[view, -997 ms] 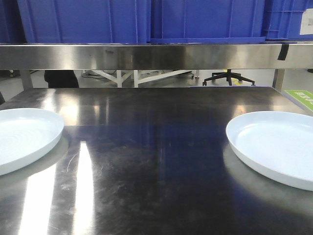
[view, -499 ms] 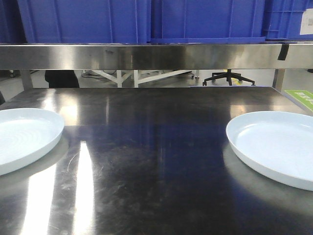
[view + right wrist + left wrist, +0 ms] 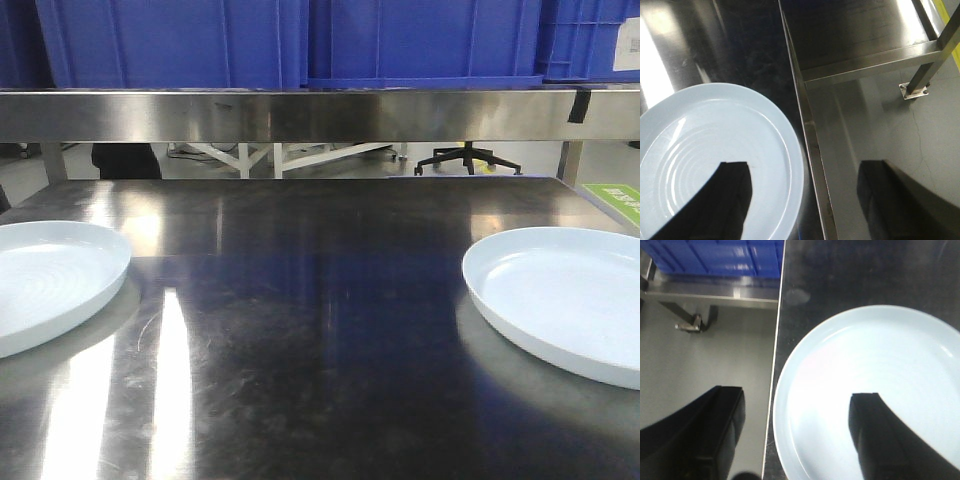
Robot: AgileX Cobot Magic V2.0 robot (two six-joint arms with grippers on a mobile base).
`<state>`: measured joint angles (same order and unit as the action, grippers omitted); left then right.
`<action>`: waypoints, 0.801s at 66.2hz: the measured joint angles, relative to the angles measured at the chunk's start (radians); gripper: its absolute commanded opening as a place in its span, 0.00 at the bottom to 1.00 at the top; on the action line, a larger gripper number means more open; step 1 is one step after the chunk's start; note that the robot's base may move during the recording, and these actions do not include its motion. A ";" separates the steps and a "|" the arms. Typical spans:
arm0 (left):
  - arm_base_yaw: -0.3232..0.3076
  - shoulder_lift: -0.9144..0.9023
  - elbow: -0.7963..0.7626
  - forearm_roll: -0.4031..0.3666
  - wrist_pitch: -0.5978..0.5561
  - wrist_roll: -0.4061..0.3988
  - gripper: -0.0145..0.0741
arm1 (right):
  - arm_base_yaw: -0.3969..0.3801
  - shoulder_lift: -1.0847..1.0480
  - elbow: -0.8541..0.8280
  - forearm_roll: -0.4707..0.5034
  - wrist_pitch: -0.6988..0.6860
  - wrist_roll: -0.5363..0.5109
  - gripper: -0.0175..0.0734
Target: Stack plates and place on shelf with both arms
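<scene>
Two pale bluish-white plates lie flat and apart on the steel table (image 3: 320, 300): the left plate (image 3: 50, 280) and the right plate (image 3: 565, 300). No arm shows in the front view. In the left wrist view my left gripper (image 3: 797, 432) hangs open above the left plate (image 3: 875, 370), one finger over the plate's centre, the other out over the floor past the table's edge. My right gripper (image 3: 805, 197) is likewise open, straddling the outer rim of the right plate (image 3: 705, 145). Neither holds anything. The steel shelf (image 3: 300, 115) spans above the table's back.
Blue bins (image 3: 300, 40) stand in a row on the shelf. The table's left edge (image 3: 774, 390) and right edge (image 3: 812, 150) run close beside each plate. A table leg (image 3: 922, 75) and an office chair (image 3: 465, 158) stand beyond.
</scene>
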<state>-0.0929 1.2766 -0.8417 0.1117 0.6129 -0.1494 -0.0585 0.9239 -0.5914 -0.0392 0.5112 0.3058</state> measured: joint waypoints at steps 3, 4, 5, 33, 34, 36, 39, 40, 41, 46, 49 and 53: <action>0.000 0.025 0.000 0.000 -0.005 0.000 0.74 | 0.000 0.000 0.000 0.000 0.000 -0.002 0.81; 0.000 0.033 0.000 0.000 -0.005 0.000 0.74 | 0.000 0.000 0.000 0.000 0.000 -0.002 0.81; 0.000 0.044 0.000 0.000 -0.007 0.000 0.74 | 0.000 0.000 0.000 0.000 0.002 -0.002 0.81; 0.000 0.175 -0.004 0.050 -0.039 0.000 0.74 | 0.000 0.000 0.000 0.000 0.025 -0.002 0.81; 0.000 0.179 -0.004 0.049 -0.039 0.000 0.74 | 0.000 0.000 0.000 0.000 0.025 -0.002 0.81; 0.000 0.184 -0.004 0.052 -0.040 0.000 0.74 | 0.000 0.000 0.000 0.000 0.025 -0.002 0.81; 0.000 0.189 -0.004 0.052 -0.043 0.000 0.74 | 0.000 0.000 0.000 0.000 0.025 -0.002 0.81; 0.000 0.189 -0.004 0.052 -0.044 0.000 0.74 | 0.000 0.000 0.000 0.000 0.025 -0.002 0.81; 0.000 0.192 -0.004 0.052 -0.048 0.000 0.74 | 0.000 0.000 0.000 0.000 0.025 -0.002 0.81; 0.000 0.194 -0.004 0.052 -0.057 0.000 0.74 | 0.000 0.000 0.000 0.000 0.025 -0.002 0.81; 0.000 0.194 -0.004 0.054 -0.063 0.000 0.74 | 0.000 0.000 0.000 0.000 0.025 -0.002 0.81; 0.000 0.194 -0.005 0.054 -0.070 0.000 0.74 | 0.000 0.000 0.000 0.000 0.025 -0.002 0.81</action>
<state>-0.0929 1.4709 -0.8465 0.1658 0.5429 -0.1494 -0.0585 0.9239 -0.5914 -0.0392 0.5358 0.3039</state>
